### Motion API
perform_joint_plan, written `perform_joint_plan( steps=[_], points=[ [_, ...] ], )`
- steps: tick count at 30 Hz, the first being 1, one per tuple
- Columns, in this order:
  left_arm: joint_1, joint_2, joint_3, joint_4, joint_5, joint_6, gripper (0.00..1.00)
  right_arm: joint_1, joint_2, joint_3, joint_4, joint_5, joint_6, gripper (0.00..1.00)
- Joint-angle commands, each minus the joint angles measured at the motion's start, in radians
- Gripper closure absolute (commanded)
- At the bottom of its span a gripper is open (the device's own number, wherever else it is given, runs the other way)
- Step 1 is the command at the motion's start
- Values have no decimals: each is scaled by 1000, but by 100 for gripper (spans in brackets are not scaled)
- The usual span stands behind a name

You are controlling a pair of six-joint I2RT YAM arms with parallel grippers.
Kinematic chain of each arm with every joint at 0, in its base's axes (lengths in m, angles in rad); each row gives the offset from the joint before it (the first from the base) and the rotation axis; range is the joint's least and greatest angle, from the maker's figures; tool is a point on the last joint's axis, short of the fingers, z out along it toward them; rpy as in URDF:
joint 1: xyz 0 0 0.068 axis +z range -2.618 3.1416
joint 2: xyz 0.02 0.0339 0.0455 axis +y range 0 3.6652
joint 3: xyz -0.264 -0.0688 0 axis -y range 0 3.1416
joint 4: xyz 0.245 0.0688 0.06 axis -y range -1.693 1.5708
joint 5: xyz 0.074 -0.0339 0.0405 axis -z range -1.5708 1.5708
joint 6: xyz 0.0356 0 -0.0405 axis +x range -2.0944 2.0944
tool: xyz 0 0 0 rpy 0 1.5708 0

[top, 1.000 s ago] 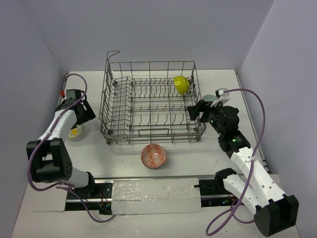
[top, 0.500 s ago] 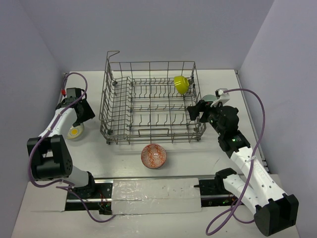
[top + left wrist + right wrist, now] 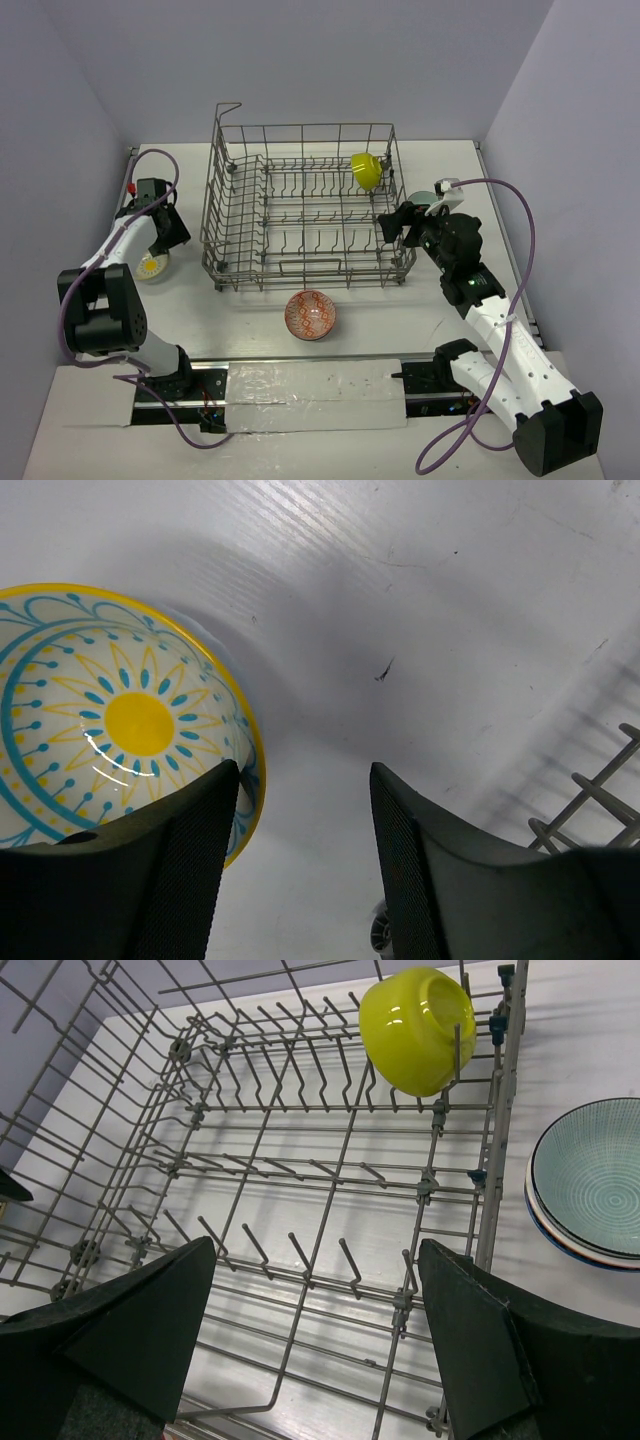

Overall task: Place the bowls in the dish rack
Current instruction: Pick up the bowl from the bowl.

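The grey wire dish rack (image 3: 213, 200) stands mid-table, and a lime bowl (image 3: 366, 170) leans on its tines at the far right. A red-white bowl (image 3: 311, 314) sits on the table in front of the rack. A yellow-rimmed patterned bowl (image 3: 152, 266) sits left of the rack. My left gripper (image 3: 166, 232) is open just above it. In the left wrist view its left finger (image 3: 190, 860) overlaps the bowl's (image 3: 110, 720) rim. My right gripper (image 3: 394, 226) is open and empty over the rack's near right corner (image 3: 350, 1130). The lime bowl (image 3: 418, 1030) shows beyond it.
A blue-white striped bowl (image 3: 590, 1190) sits on the table just outside the rack's right wall, partly hidden behind my right wrist in the top view. The rack's raised corner loop (image 3: 229, 106) stands at the far left. Grey walls close in three sides.
My left gripper has moved down slightly and partly closed beside the yellow-rimmed bowl. The right arm and the bowls have not moved.
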Motion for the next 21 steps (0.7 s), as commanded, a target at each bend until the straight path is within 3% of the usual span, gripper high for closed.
perform_joint_plan(
  steps=[1, 11, 21],
  points=[
    [5, 6, 21, 19, 9, 9, 43, -4, -4, 24, 22, 5, -11, 11],
    [5, 41, 33, 24, 45, 15, 54, -6, -2, 21, 22, 11, -10, 11],
    [-12, 23, 75, 13, 69, 13, 79, -6, 7, 22, 24, 12, -12, 11]
  ],
)
